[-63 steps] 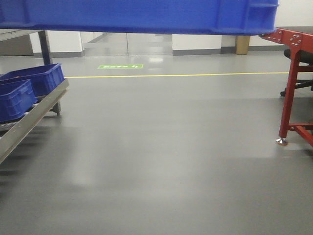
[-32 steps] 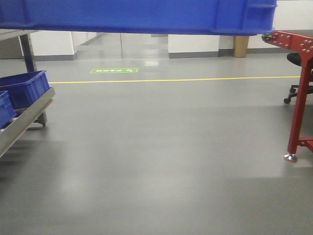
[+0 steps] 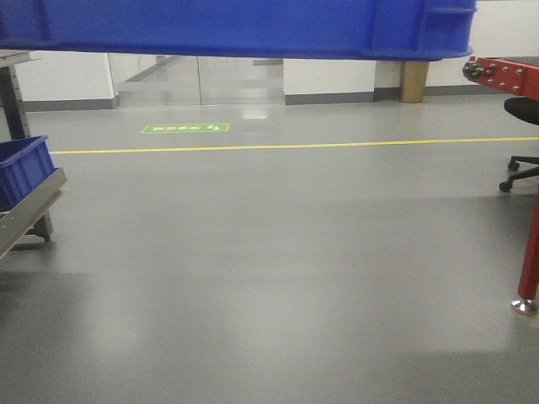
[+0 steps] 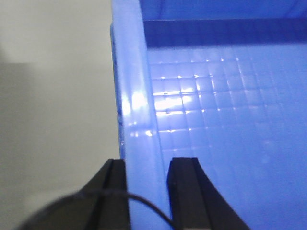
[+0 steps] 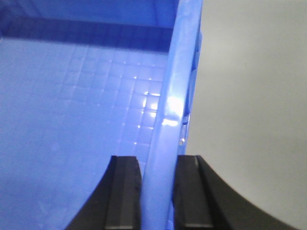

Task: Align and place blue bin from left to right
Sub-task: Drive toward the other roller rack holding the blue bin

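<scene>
The blue bin [image 3: 236, 27] hangs in the air across the top of the front view, well above the floor. In the left wrist view my left gripper [image 4: 147, 165] is shut on the blue bin's left rim [image 4: 136, 120], one finger outside, one inside. My right gripper [image 5: 159, 163] is shut on the bin's right rim [image 5: 175, 96] in the same way. The bin's gridded floor [image 5: 81, 110] shows empty in both wrist views.
A smaller blue tub [image 3: 21, 168] sits on a metal roller rack [image 3: 29, 210] at the left edge. A red metal frame [image 3: 505, 74] with a leg [image 3: 529, 252] stands at the right, an office chair [image 3: 524, 114] behind it. A yellow floor line [image 3: 278, 146] crosses the grey floor.
The scene has spread outward in the front view: the rack with blue tubs moved toward the left edge and the red frame toward the right edge. The bin stays held at the top.
</scene>
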